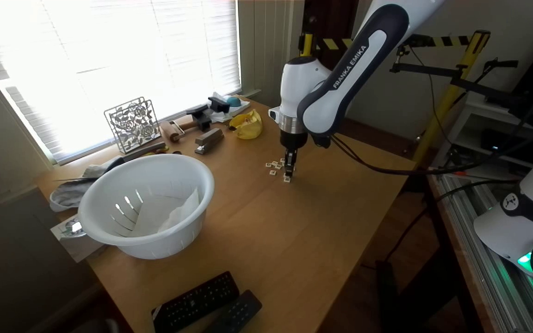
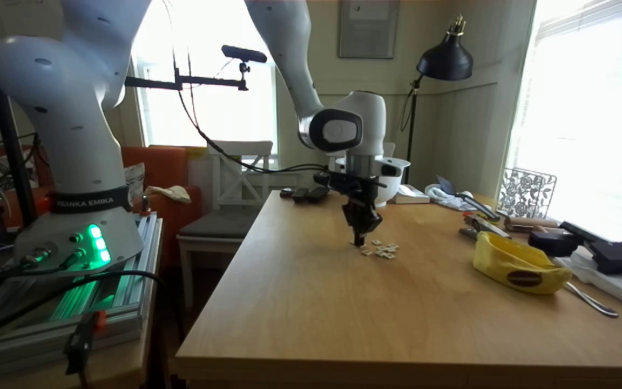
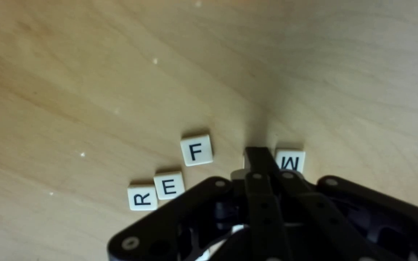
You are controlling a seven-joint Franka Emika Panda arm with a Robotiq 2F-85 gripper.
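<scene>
The work with the letter tiles (image 2: 382,253) looks under way rather than finished: they lie loosely scattered on the wooden table (image 3: 85,90), and none appears lifted. With the F tile (image 3: 196,150) as landmark in the wrist view, the gripper (image 3: 262,159) is down near the table to its right, fingers pressed together and pinching nothing. The M-or-W tile (image 3: 291,159) sits farther right of the F tile, just beside the fingers; whether they touch it cannot be told. Below and left of the F tile, the E tile (image 3: 169,185) and the R tile (image 3: 142,198) lie side by side, slightly staggered, edges touching or nearly so. As a judgement, the gripper's placing among the tiles is done, while no tile is in its grasp; how much handling is left does not show.
</scene>
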